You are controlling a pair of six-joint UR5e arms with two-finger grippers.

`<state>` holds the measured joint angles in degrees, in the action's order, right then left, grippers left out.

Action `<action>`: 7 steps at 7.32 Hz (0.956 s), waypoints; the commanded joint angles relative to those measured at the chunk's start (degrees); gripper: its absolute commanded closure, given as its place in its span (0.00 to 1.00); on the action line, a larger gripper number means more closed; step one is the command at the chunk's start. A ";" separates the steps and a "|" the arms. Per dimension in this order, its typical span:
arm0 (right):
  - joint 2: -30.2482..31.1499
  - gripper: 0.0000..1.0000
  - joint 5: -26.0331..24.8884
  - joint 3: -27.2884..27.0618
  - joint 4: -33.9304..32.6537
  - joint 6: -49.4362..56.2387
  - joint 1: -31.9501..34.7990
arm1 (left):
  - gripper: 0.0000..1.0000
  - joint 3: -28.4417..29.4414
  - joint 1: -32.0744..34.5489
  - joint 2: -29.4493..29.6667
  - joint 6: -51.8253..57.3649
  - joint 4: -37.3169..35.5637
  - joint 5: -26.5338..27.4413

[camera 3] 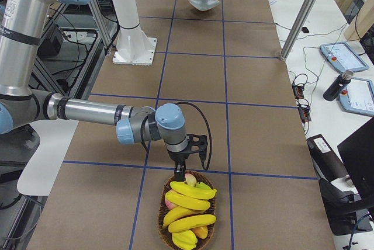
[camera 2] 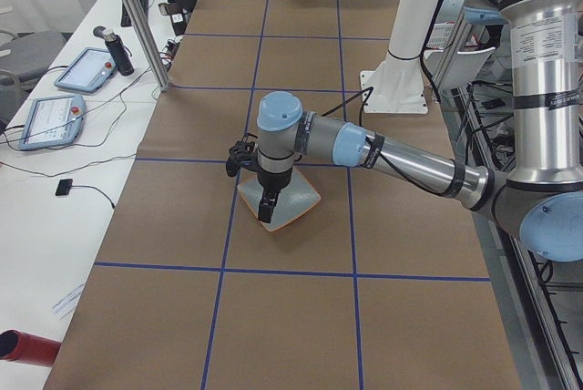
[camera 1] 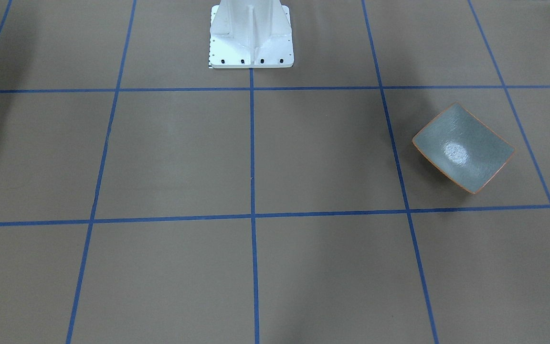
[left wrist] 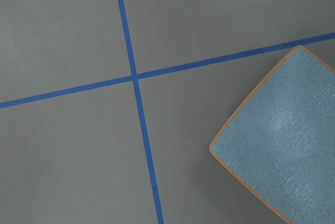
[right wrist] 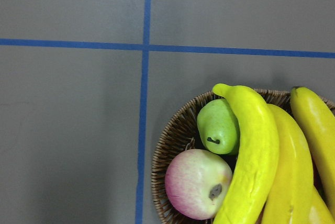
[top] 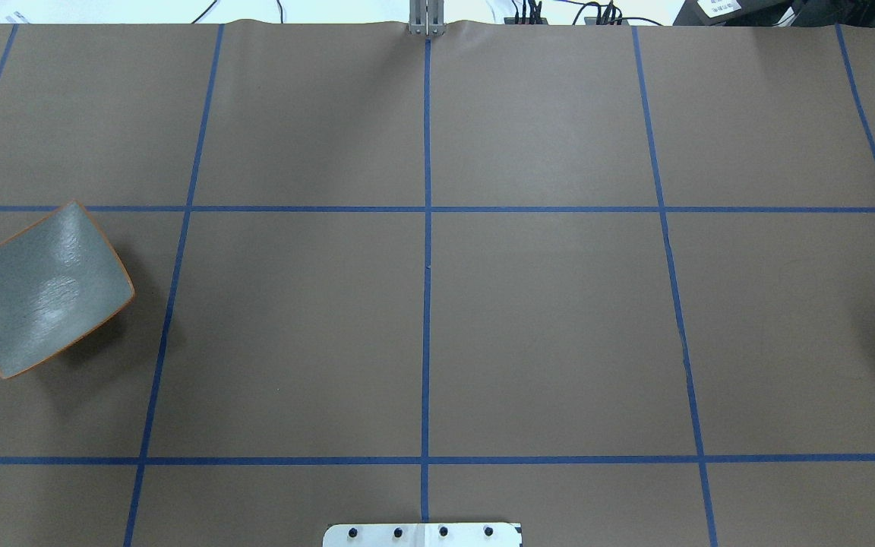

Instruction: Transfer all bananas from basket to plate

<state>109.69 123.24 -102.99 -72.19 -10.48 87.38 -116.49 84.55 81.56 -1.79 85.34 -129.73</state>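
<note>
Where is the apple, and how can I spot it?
On the brown table, find the woven basket of fruit. The apple lies at its rim beside the yellow bananas. It is round and pinkish, unlike the small green pear next to it.

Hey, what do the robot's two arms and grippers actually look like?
Both the left arm and right arm are silver tubes with grey joints and light-blue caps. The left gripper and right gripper are black, each with a black cable looping at the wrist.

Wicker basket [right wrist: 170,140] btm right, bananas [right wrist: 254,140], green pear [right wrist: 220,124], pinkish apple [right wrist: 196,182], blue tape cross [right wrist: 145,47]
</note>
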 commanded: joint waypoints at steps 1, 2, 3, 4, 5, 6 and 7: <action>-0.79 0.07 -2.38 1.65 -0.23 -0.59 -1.76 | 0.00 0.04 0.00 0.00 -0.06 0.00 0.00; -1.15 0.07 -5.79 2.69 -0.23 -0.86 -2.90 | 0.00 0.39 0.00 0.00 0.03 0.00 0.00; -1.32 0.07 -6.08 3.49 -0.14 -0.95 -3.35 | 0.00 0.48 0.00 0.00 0.03 0.00 0.00; -1.59 0.08 -6.17 4.10 -0.14 -1.38 -3.88 | 0.00 0.48 0.00 0.00 0.03 0.00 0.00; -3.85 0.08 -6.09 5.68 -0.14 -5.39 -5.54 | 0.00 0.57 0.00 0.00 0.03 0.00 0.00; -4.92 0.09 -6.43 7.26 0.12 -8.13 -7.03 | 0.00 0.48 0.00 0.09 0.03 0.00 0.00; -6.93 0.09 -6.44 9.71 0.21 -8.15 -7.05 | 0.00 0.57 0.00 0.17 0.03 0.00 0.09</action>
<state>104.99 116.95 -95.96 -72.15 -17.12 81.12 -115.98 84.55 81.65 -1.76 85.34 -129.71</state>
